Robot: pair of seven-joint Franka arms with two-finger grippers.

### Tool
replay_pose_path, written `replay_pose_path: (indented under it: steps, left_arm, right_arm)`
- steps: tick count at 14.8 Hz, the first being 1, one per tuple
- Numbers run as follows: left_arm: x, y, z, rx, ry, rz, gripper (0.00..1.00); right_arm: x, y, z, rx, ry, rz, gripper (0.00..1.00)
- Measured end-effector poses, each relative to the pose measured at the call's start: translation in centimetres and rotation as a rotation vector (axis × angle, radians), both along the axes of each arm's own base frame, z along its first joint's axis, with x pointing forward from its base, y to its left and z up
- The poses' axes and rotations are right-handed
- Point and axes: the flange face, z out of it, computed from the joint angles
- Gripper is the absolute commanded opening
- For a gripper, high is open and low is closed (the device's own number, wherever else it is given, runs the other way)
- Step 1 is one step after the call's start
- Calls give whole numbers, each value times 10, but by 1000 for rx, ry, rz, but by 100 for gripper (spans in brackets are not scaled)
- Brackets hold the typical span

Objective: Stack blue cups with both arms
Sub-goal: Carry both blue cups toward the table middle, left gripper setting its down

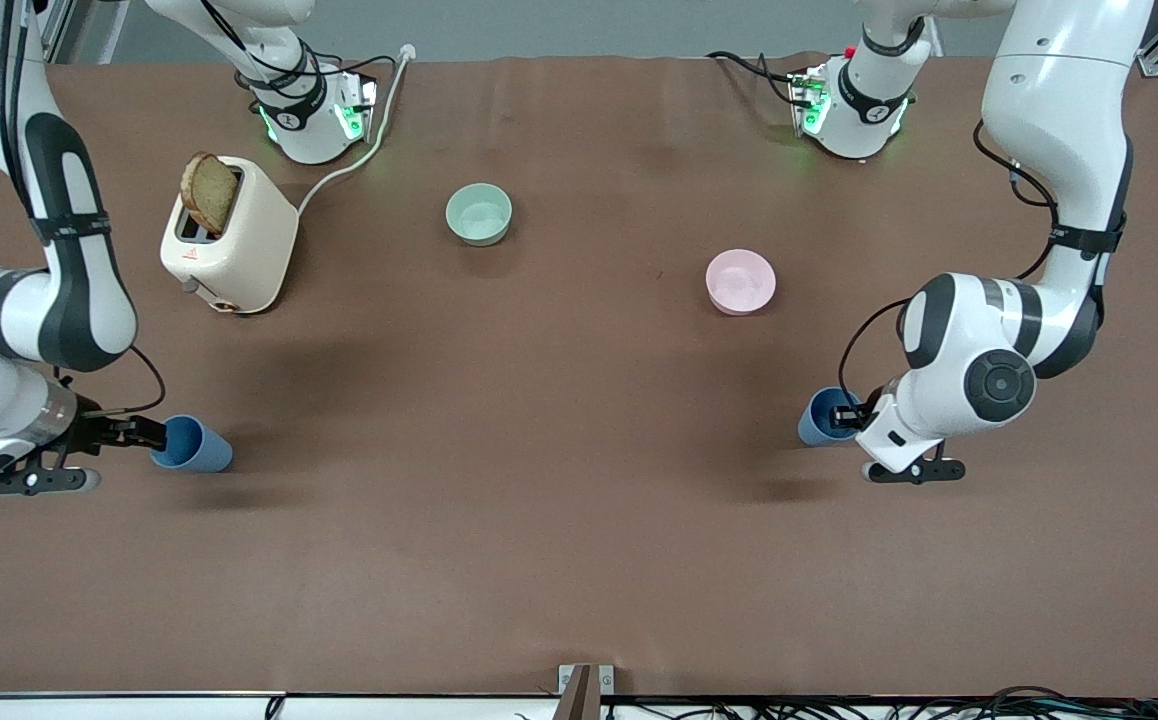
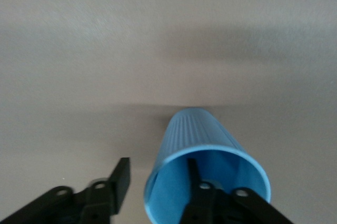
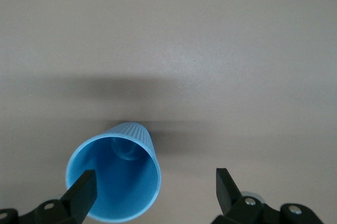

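Two blue cups stand mouth up on the brown table. One cup [image 1: 201, 448] is toward the right arm's end, the other cup [image 1: 815, 422] toward the left arm's end. My right gripper [image 1: 161, 436] is open at the first cup's rim. In the right wrist view [image 3: 155, 187] one finger [image 3: 84, 190] is over this cup's [image 3: 118, 182] mouth and the other is outside it. My left gripper [image 1: 845, 416] is closing at the second cup. In the left wrist view [image 2: 157, 179] one finger [image 2: 194, 174] is inside this cup [image 2: 200, 134] and the other is outside its wall.
A cream toaster [image 1: 234, 255] with a slice of bread [image 1: 209, 192] stands near the right arm's base, its cable trailing toward that base. A pale green bowl [image 1: 479, 214] and a pink bowl [image 1: 740, 281] sit farther from the front camera than the cups.
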Motion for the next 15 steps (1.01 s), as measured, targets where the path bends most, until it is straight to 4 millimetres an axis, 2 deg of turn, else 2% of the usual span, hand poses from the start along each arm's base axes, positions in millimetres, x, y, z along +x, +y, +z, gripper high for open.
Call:
replay_pose_path:
  steps: [1,4,5,6,7,9,10,12,13,15]
  left_arm:
    - [-2,-2,-2,1,3,-4,0]
    - [-3,-6,-2,4,3,16,0]
    - [-2,-7,-1,5,-1,27,0]
    - [-2,-10,1,7,-7,41,0]
    - [0,-15,6,8,-19,60,0]
    - [5,-28,25,6,-53,95,0]
    - [6,-36,38,5,-67,110,0]
    - [4,-64,62,5,-86,148,0]
    - [-1,-87,70,4,-93,164,0]
    - [-22,-147,76,4,-97,189,0]
  right_arm:
    - [-2,0,-7,-1,-3,2,100]
    - [-6,1,-25,-2,-5,13,97]
    - [-8,2,-32,-1,-2,16,91]
    - [-10,3,-38,0,2,18,77]
    - [-11,3,-41,0,2,18,58]
    - [-12,3,-46,-1,2,19,8]
    - [-12,3,-48,-1,3,19,1]
    - [-12,2,-49,-1,3,17,0]
    - [-12,2,-48,-1,2,16,0]
    - [-11,1,-47,-2,-1,16,0]
